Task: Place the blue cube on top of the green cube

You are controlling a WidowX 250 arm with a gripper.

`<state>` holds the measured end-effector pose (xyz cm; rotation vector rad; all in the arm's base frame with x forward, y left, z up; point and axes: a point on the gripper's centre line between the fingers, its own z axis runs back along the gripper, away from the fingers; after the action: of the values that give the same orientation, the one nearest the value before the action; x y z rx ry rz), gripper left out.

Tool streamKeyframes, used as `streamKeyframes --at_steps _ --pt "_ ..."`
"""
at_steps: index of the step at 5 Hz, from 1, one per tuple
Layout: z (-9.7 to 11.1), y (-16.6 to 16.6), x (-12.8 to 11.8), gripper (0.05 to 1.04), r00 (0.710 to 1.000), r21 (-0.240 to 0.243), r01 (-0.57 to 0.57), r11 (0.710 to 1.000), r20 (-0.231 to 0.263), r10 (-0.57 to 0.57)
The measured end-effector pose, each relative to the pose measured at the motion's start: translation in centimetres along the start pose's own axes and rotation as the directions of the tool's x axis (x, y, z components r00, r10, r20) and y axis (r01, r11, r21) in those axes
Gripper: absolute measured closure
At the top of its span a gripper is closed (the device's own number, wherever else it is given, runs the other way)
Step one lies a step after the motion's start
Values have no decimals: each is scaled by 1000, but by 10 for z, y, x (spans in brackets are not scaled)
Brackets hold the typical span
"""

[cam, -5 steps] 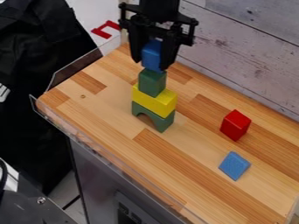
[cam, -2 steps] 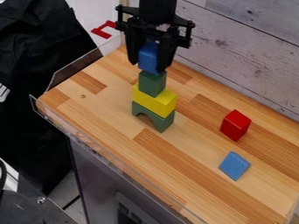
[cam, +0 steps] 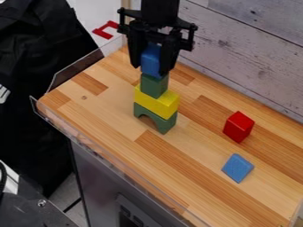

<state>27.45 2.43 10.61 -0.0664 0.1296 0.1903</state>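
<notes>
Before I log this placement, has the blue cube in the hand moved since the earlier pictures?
Yes, slightly: the blue cube sits lower and a bit left in view, against the green cube.

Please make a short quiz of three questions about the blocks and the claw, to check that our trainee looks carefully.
1. Multiple choice. Which block is directly under the green cube?
a) the red block
b) the yellow block
c) the flat blue piece

2. True or false. The claw has the blue cube between its fingers, right above the green cube.

3. Fill in the missing word. The arched block, under the yellow block, is ____ in colour.

Key: 1. b; 2. true; 3. green
</notes>
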Motion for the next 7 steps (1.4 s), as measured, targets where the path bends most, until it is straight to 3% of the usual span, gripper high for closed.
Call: streamKeyframes --at_steps 1,2,3,4,5,6,7 --pt "-4 0 0 435 1000 -2 -3 1000 -8 3" --pt "-6 0 0 138 1000 -2 -13 1000 -17 13" --pt "-5 0 -1 84 999 -4 -32 999 -20 32" --pt "14 -1 -3 84 998 -10 -65 998 24 66" --pt "51 -3 -7 84 990 9 -88 996 112 86" --pt "78 -17 -14 84 986 54 -78 995 153 69" --pt "85 -42 -16 84 987 69 -20 997 162 8"
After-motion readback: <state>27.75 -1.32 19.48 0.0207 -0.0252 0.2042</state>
